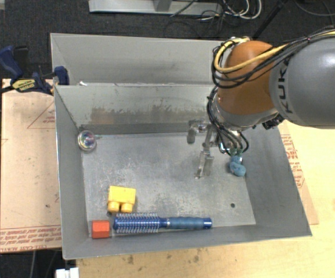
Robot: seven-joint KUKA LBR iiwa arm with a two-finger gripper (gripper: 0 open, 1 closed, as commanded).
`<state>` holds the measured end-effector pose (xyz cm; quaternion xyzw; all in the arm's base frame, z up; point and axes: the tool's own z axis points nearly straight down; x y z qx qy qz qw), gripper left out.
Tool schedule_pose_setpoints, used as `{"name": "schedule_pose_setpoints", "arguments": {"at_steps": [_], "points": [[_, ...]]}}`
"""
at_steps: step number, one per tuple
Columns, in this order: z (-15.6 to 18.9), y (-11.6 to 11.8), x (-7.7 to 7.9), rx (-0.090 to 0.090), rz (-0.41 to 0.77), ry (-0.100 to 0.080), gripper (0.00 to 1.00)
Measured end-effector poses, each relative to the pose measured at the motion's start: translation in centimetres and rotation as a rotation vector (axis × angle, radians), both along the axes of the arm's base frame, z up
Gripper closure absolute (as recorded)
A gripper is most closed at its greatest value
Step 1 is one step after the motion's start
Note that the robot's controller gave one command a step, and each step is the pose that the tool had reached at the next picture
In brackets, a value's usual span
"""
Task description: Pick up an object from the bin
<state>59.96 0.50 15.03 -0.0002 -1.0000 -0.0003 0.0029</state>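
My gripper (203, 168) hangs over the right half of the bin floor, its metal fingers pointing down and nothing between them. A small light-blue lump (236, 167) lies just to its right, near the right wall. Along the front edge lies a blue hairbrush (159, 223), well below and to the left of the fingers. A yellow toy block (122, 198) and a small orange cube (100, 229) sit at the front left.
A clear marble-like ball (87, 139) rests in the far left corner. The arm with its orange cover and cables reaches in from the right above the back right of the bin. Bare floor lies between the gripper and the left-hand things.
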Motion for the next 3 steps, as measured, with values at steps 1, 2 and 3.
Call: {"name": "schedule_pose_setpoints", "arguments": {"at_steps": [1, 2, 3], "points": [[-5.6, 0.6, -11.5, 0.001, -0.091, 0.004, 0.00], [-7.9, 2.7, -11.4, 0.001, 0.092, -0.020, 0.00], [-8.0, 2.7, -11.7, 0.001, 0.092, -0.007, 1.00]]}}
